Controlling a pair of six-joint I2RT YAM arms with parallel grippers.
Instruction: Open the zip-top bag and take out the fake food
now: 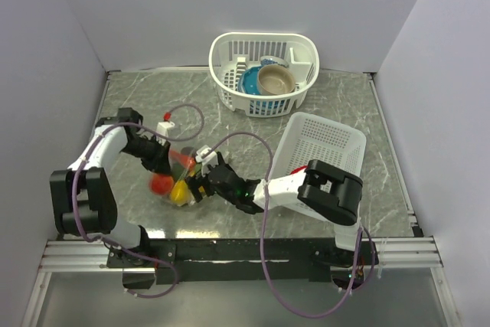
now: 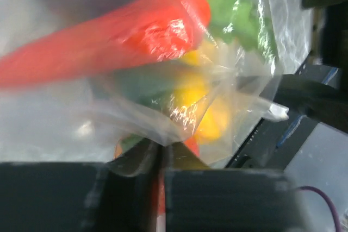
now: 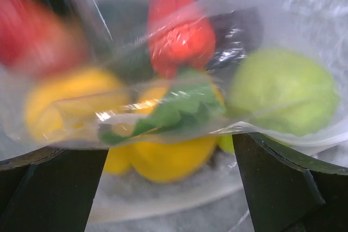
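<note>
Left wrist view: left gripper [image 2: 161,196] clenched on the film of the zip-top bag [image 2: 244,42]. Right gripper [image 3: 168,188] released, straddling the bag's opposite side. Fake food [image 3: 179,42] all inside the bag; opening unconfirmed, nothing removed.

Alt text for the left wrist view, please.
The left gripper, nearly shut, pinches a fold of the clear bag. Blurred fake food shows through the plastic: a long red piece above yellow and green ones.
</note>
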